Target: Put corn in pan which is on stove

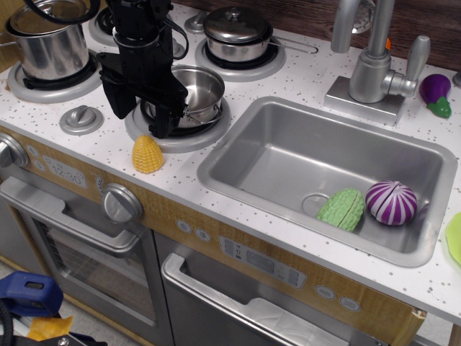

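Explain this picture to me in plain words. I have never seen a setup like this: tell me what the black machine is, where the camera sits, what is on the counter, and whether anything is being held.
There is one picture, taken from above and in front of a toy kitchen. The black machine is a robot arm reaching down; its grasping end, the gripper, hangs over the front burner. It is open, and nothing shows in its grip. The white speckled surface is the countertop. On its front burner sits a shallow shiny pan, which looks empty. The yellow corn lies on the counter just in front of that burner, outside the pan. Behind are a tall steel pot and a lidded saucepan. The sink to the right holds a green ribbed toy vegetable and a purple striped one.
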Controlling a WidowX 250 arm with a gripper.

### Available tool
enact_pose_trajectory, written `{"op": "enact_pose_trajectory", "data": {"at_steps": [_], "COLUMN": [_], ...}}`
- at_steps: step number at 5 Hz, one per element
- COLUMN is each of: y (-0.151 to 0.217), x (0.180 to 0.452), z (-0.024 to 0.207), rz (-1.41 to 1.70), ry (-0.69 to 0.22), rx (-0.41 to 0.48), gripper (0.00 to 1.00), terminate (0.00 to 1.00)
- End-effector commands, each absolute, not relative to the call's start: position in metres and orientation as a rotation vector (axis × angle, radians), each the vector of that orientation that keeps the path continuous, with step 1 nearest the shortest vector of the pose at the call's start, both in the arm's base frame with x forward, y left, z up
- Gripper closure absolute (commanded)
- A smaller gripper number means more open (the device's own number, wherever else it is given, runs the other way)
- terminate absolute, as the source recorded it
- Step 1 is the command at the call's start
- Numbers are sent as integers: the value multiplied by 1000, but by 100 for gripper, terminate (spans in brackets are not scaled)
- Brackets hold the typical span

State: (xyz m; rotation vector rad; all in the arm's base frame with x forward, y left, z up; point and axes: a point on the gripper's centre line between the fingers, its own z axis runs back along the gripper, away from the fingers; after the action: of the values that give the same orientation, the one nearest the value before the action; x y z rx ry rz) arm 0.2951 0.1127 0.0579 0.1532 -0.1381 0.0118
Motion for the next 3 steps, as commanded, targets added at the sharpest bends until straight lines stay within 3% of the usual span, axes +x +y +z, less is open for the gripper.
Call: {"op": "enact_pose_trajectory", "data": {"at_steps": [1, 3], "y": [113, 126], "x": [295, 297], "z": [58, 43], "rz": [12, 9], "ry": [-138, -174], "rx": [153, 86], "gripper": [0, 0], "terminate": [0, 0]}}
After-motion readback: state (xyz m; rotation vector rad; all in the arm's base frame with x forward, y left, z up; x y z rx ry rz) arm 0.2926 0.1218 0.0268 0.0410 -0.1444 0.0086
